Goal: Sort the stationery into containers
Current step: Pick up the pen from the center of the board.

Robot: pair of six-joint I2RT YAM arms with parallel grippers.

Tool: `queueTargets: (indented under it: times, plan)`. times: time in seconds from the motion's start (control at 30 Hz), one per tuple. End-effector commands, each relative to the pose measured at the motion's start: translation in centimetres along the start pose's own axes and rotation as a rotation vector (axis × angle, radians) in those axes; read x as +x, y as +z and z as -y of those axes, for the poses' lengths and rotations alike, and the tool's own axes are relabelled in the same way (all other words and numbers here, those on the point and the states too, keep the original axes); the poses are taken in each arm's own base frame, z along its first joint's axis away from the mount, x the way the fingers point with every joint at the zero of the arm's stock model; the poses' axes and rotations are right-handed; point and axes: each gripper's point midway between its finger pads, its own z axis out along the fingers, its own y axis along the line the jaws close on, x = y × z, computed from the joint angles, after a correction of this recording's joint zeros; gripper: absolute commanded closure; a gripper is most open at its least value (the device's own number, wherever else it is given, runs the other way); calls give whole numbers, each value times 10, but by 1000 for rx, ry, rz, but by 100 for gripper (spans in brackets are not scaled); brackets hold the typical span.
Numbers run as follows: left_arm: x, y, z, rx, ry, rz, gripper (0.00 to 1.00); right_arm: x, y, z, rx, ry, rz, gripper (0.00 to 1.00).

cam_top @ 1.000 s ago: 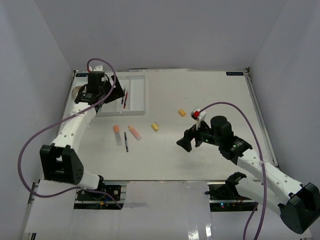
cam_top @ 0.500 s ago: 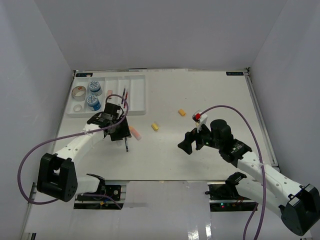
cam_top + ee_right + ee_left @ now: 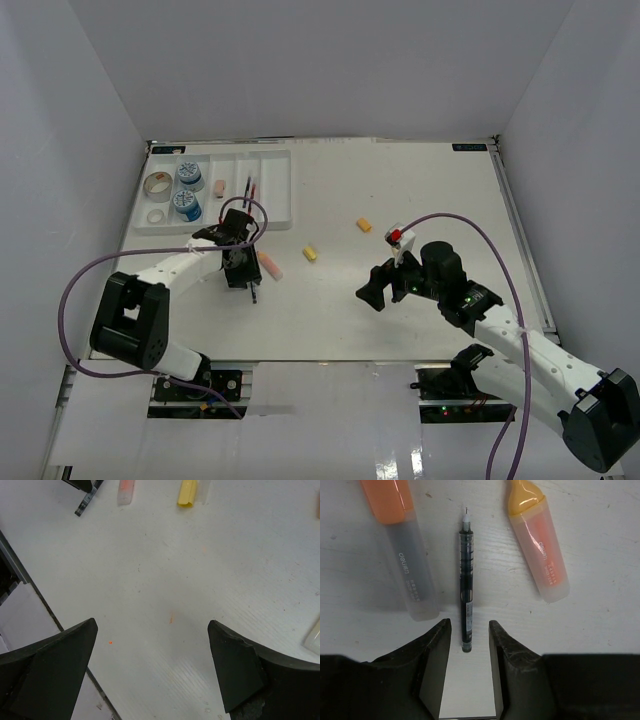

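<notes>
Left gripper (image 3: 469, 632) part-open, empty, jaws straddling butt of dark pen (image 3: 466, 580), flat on surface (image 3: 600, 630) between orange marker (image 3: 402, 555) at 10 o'clock and yellow-capped marker (image 3: 540, 555) at 2. Aligned lengthwise, likely for a pinch. Tray (image 3: 275, 190) at 11 o'clock from above. Right gripper (image 3: 152, 645) wide, empty.

Your left arm (image 3: 170, 268) lies low, bent from its base at the near left and reaching right toward the middle. Your left gripper (image 3: 469, 630) points straight down, its jaws parted by a narrow gap. Your right arm (image 3: 510, 325) stretches from the near right toward the centre, and your right gripper (image 3: 152, 630) hangs with its jaws spread wide, gripping nothing.
</notes>
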Motion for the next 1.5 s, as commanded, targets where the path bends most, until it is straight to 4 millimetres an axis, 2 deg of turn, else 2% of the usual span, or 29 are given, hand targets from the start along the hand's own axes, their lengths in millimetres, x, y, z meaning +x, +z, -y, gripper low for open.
queueTargets:
  times: [0.0, 0.13, 0.23, 0.47, 0.5, 0.67, 0.8, 0.87, 1.07, 1.1, 1.13, 1.17, 1.2, 1.23, 1.3, 1.33, 1.43, 1.47]
  plan:
    - [-3, 7, 2, -1, -4, 19, 53, -8, 1, -3, -21, -7, 45, 2]
    - [4, 17, 0, -19, -2, -13, 56, -2, 1, -2, -20, -1, 34, 2]
    - [8, 22, -1, -30, -3, -25, 57, -5, 2, -3, -24, -9, 52, 2]
    - [13, 25, -2, -31, -12, -32, 70, -4, 2, -4, -32, -16, 52, 2]
    - [15, 25, -2, -32, -10, -37, 74, -4, 2, -5, -39, -16, 51, 2]
    - [12, 15, 12, 19, -5, -17, 88, -7, 2, -10, -65, -18, 56, 2]
    - [0, -12, 38, 127, 3, 51, 90, -10, 1, -13, -79, -20, 54, 2]
    - [-5, -29, 58, 208, 13, 74, 91, -12, 1, -15, -92, -20, 58, 2]
    - [-30, -90, 101, 448, 69, 243, 94, -40, -4, -25, -120, -34, 112, 1]
    - [-32, -98, 106, 486, 90, 270, 95, -50, -5, -27, -121, -36, 130, 1]
    - [-39, -114, 117, 564, 118, 321, 95, -56, -7, -28, -119, -36, 142, 1]
    - [-39, -118, 119, 589, 152, 346, 96, -64, -8, -30, -123, -40, 155, 1]
    - [-41, -126, 124, 628, 185, 375, 97, -80, -12, -35, -134, -52, 185, 1]
    - [-48, -141, 132, 687, 221, 434, 97, -87, -14, -37, -137, -51, 196, 1]
    - [-48, -155, 141, 756, 327, 486, 98, -103, -18, -43, -151, -55, 226, 0]
    - [-52, -164, 146, 786, 359, 527, 98, -119, -22, -47, -160, -59, 252, 0]
    - [-58, -184, 158, 854, 487, 616, 100, -137, -24, -53, -178, -61, 274, 0]
    - [-56, -190, 163, 887, 523, 619, 100, -148, -27, -57, -186, -66, 292, 3]
